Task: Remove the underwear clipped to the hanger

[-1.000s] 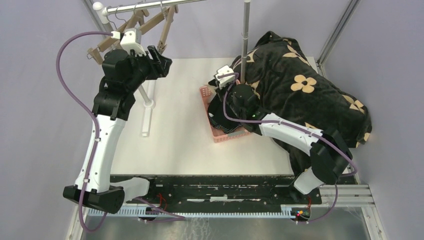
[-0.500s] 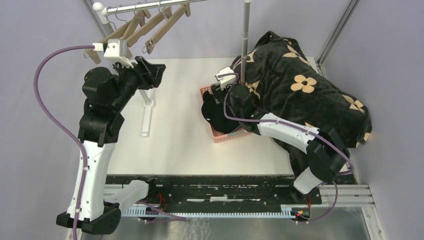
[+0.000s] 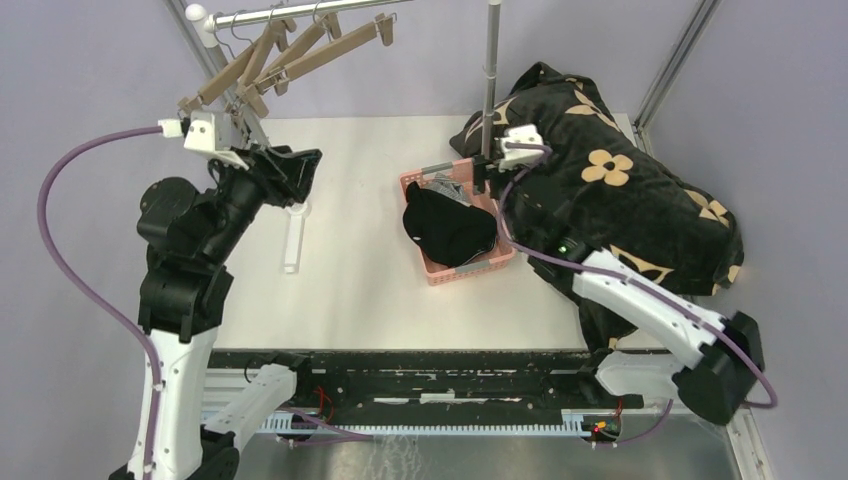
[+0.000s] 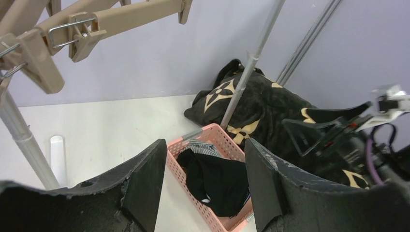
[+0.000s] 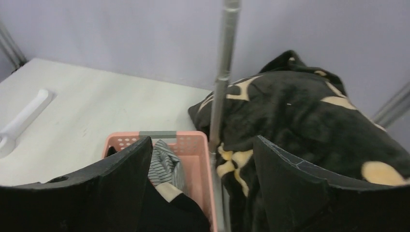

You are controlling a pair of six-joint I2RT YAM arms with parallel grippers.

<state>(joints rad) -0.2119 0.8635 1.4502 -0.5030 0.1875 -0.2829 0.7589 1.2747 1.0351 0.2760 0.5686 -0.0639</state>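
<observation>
At the far left of the top view, the tan, wood-looking clip hangers [image 3: 290,50] fan out from the chrome rail [image 3: 300,10], their long axes running from 8 toward 2 o'clock. Every clip that shows is bare, in the left wrist view as well, and no cloth hangs there. The left gripper [image 3: 298,165] sits just below them, with the hangers at its 12 o'clock. Its jaws are spread apart and hold nothing, and its camera looks through the gap across the white table [image 3: 350,280].

The task's things lie at 3 o'clock from that gripper, well apart from it. The pink perforated plastic basket [image 3: 438,272], its long axis running from 11 to 5 o'clock, holds the plain black boxer shorts [image 3: 450,228] heaped on top and spilling over its 9 o'clock rim. The grey striped boxer shorts [image 3: 438,186] show at its 12 o'clock end. A navy pair cannot be made out; it may be buried beneath.

The right gripper [image 5: 202,141] belongs to the farther arm. It hovers over the basket's far end beside the upright steel pole [image 3: 490,80], jaws released and empty. At right, the big black blanket with tan flowers [image 3: 620,170] lies bunched just beside the basket.

With the clips bare, the unclipping looks finished, and any coming move would probably be a retreat. No brand, label or legible writing shows; the blanket's motifs are only ornament.
</observation>
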